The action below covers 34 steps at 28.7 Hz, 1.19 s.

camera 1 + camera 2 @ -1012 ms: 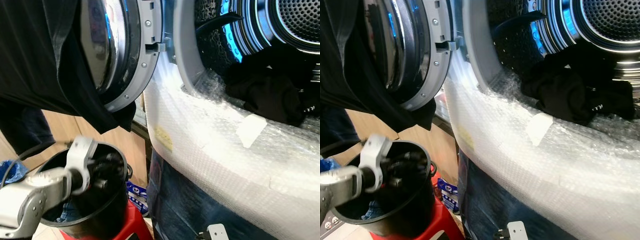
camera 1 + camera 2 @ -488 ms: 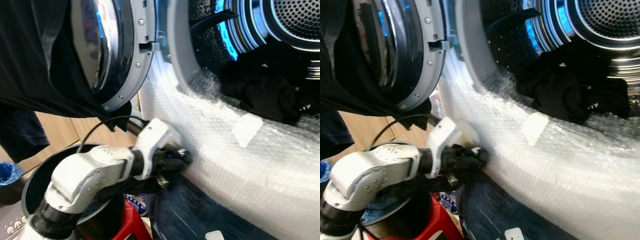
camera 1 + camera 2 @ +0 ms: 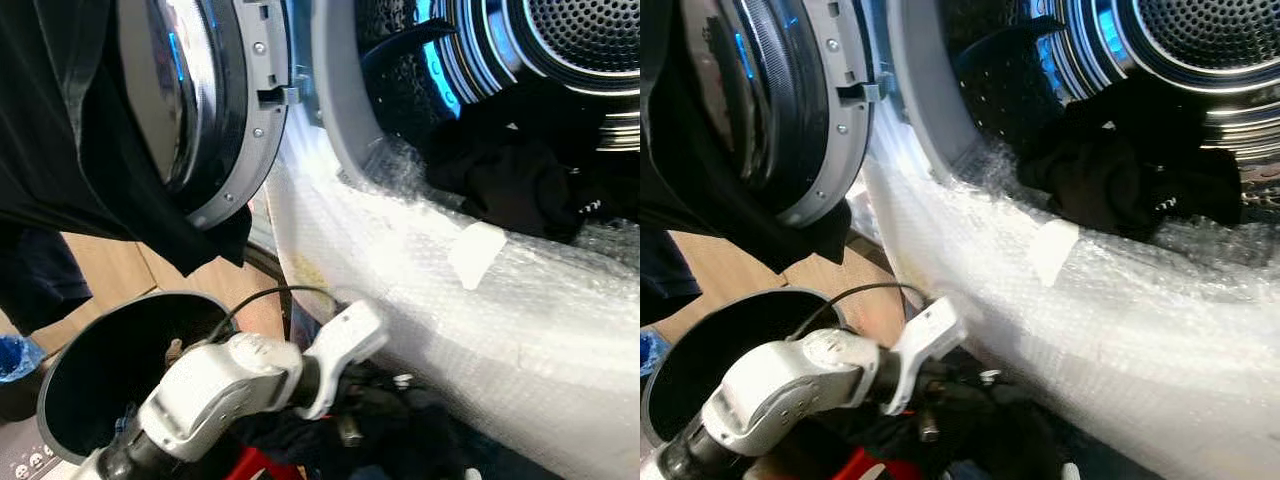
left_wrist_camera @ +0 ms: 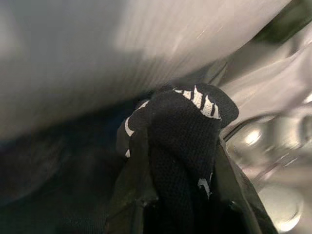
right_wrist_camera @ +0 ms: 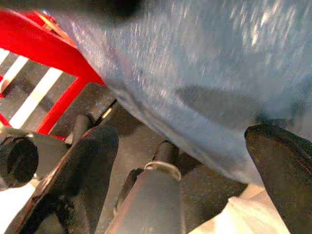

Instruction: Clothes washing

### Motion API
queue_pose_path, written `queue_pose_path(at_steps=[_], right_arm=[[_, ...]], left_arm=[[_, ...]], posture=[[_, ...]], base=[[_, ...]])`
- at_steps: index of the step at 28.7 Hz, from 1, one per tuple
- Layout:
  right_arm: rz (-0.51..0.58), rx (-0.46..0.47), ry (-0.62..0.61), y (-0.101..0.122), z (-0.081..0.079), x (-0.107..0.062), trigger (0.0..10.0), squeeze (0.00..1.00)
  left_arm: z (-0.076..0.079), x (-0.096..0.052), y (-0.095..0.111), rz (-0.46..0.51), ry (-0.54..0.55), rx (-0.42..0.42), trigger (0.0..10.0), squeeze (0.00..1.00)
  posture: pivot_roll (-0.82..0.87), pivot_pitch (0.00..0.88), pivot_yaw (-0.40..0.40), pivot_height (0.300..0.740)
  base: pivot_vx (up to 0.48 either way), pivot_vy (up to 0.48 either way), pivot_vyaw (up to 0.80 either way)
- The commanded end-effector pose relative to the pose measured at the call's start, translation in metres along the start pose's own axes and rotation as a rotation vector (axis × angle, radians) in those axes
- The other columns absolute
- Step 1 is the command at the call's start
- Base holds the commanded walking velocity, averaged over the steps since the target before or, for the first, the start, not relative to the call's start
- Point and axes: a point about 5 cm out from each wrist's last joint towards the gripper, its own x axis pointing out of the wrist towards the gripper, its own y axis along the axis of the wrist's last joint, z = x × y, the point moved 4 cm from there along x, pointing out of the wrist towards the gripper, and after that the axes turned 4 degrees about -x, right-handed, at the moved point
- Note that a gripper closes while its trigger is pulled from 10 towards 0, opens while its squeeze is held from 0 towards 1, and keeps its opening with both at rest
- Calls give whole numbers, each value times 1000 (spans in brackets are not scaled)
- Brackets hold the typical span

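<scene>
We stood close to the washing machine (image 3: 400, 250), its front wrapped in bubble wrap and its door (image 3: 200, 110) open on the left. Some dark clothes (image 3: 520, 180) already lay far inside the drum. Near us, our left gripper (image 4: 183, 214) squeezed a black garment (image 4: 183, 141) beside the black bucket (image 3: 110, 370). It was not in yet. Our right gripper (image 5: 195, 170) hung low, spread wide.

Bucket (image 3: 100, 385) left of washer (image 3: 420, 290), below open door (image 3: 215, 110); clothes (image 3: 520, 180) inside drum.
</scene>
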Motion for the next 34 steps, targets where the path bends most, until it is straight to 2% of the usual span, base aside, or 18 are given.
queue_pose_path(at_steps=[1, 2, 3, 4, 6, 8, 12, 14, 15, 18, 22, 27, 29, 31, 34], right_arm=[[-2, -4, 7, -4, -2, 0, 10000, 0], [-2, -4, 7, -4, -2, 0, 10000, 0], [-10, -5, 8, -7, -3, -1, 10000, 0], [-14, -6, 8, -9, -3, -1, 10000, 0], [-17, -9, 9, -10, -4, -1, 10000, 0], [-17, -10, 8, -9, -5, -1, 10000, 0], [-9, -14, 5, -4, -6, 0, 10000, 0], [-1, -18, 1, 1, -6, 1, 10000, 0], [6, -18, -1, 4, -6, 2, 10000, 0], [27, -15, -8, 11, -5, 2, 10000, 0], [27, -14, -13, 10, -5, 2, 10000, 0], [36, -15, -18, 10, -6, 2, 10000, 0], [46, -20, -18, 12, -6, 2, 10000, 0], [52, -8, -28, 14, -5, 2, 10000, 0], [110, 8, -34, 30, -3, 2, 10000, 0]], left_arm=[[-9, 2, -27, -104, 73, 34, 0, 0], [-9, 2, -27, -104, 73, 34, 0, 0], [-24, 2, -51, -219, 177, 107, 0, 0], [-31, 0, -61, -271, 224, 154, 0, 0], [-37, 0, -85, -380, 244, 251, 0, 0], [-29, 8, -89, -356, 183, 243, 0, 0], [-21, 32, -70, -242, 121, 269, 0, 0], [-15, 45, -52, -154, 88, 264, 0, 0], [-12, 51, -46, -134, 74, 260, 0, 0], [3, 68, -31, -98, 8, 318, 0, 0], [17, 82, -21, -55, -47, 362, 0, 0], [15, 80, -16, 14, -39, 324, 0, 0], [5, 69, -19, 35, 7, 256, 0, 0], [1, 60, -22, 40, 22, 256, 0, 0], [-15, 35, -37, 1, 65, 213, 0, 0]], posture=[[151, 22, 35, 740], [151, 22, 35, 740], [151, 21, 35, 740], [151, 21, 35, 740], [154, 12, 34, 740], [154, 12, 34, 740], [151, 0, 32, 740], [132, 0, 37, 740], [121, 0, 40, 740], [104, 0, 42, 740], [99, 0, 43, 740], [105, 0, 42, 740], [105, 0, 45, 740], [114, 0, 48, 740], [138, 0, 44, 740]], base=[[0, 0, 0], [0, 0, 0], [0, 0, 0], [0, 0, 0], [0, 0, 0], [0, 0, 0], [0, 0, 0], [0, 0, 0], [0, 0, 0], [0, 0, 0], [0, 0, 0], [0, 0, 0], [0, 0, 0], [0, 0, 0], [0, 0, 0]])
